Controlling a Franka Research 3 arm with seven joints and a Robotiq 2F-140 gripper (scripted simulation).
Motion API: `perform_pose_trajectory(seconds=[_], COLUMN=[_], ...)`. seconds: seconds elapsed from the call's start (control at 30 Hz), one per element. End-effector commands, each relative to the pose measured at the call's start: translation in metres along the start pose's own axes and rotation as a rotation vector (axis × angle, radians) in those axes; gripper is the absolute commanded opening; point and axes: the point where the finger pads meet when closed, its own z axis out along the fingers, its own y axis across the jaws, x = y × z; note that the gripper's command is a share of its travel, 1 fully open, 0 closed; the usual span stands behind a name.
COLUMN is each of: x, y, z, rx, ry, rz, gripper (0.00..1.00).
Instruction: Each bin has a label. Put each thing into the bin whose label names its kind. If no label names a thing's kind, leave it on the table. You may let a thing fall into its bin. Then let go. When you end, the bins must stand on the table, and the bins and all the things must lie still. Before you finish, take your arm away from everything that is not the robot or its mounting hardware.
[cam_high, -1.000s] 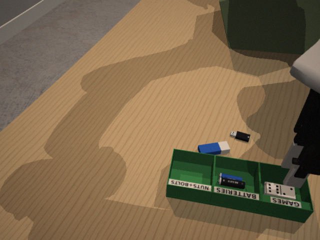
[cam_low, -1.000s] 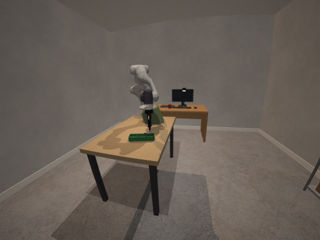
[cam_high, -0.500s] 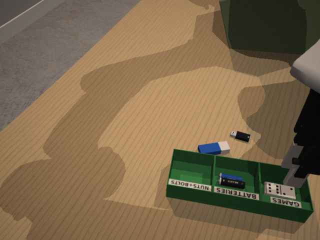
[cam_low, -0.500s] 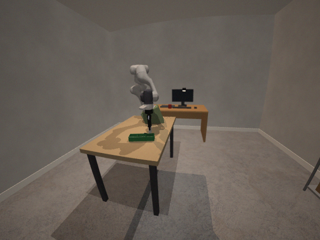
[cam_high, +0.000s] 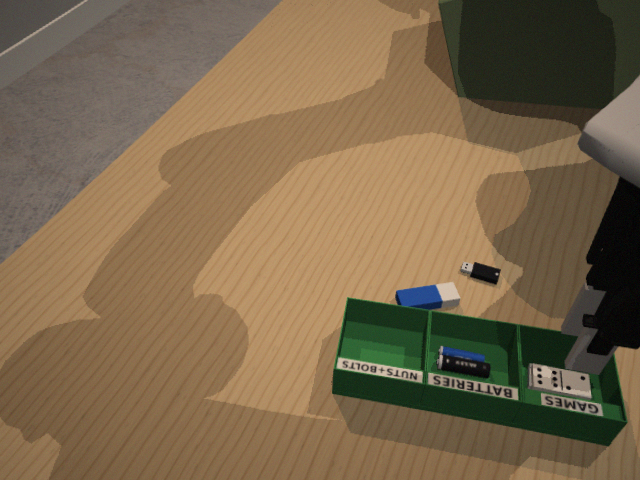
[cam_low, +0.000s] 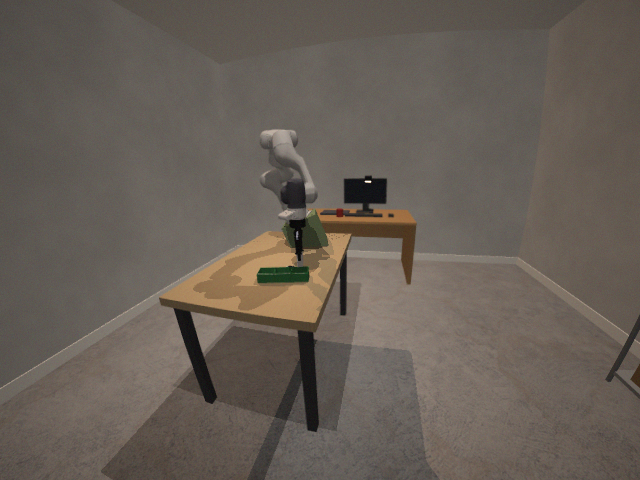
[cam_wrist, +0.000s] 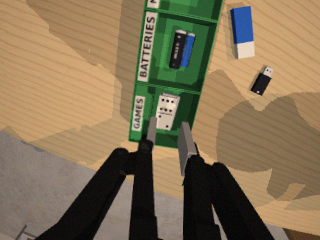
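A green three-part bin (cam_high: 478, 369) stands on the table, labelled NUTS+BOLTS, BATTERIES and GAMES. A white domino (cam_high: 559, 379) lies in the GAMES part. Two batteries (cam_high: 462, 363), one blue and one black, lie in the BATTERIES part. The NUTS+BOLTS part is empty. A blue and white eraser (cam_high: 428, 295) and a black USB stick (cam_high: 481, 271) lie on the table just behind the bin. My gripper (cam_wrist: 167, 129) hangs a little above the GAMES end, over the domino (cam_wrist: 166, 110). Its fingers stand a small gap apart with nothing between them.
A large dark green box (cam_high: 527, 51) stands at the back of the table by the arm's base. The bin is near the table's right edge (cam_low: 282, 274). A second desk with a monitor stands farther back in the room.
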Motion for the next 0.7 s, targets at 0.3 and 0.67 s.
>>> perform_pose_trajectory(seconds=[0.3,0.67], x=[0.001,0.001], y=[0.001,0.001], z=[-0.025,-0.069], rx=[0.000,0.000], ry=[0.001,0.001], rz=[0.001,0.001], gripper=[1.00,1.00])
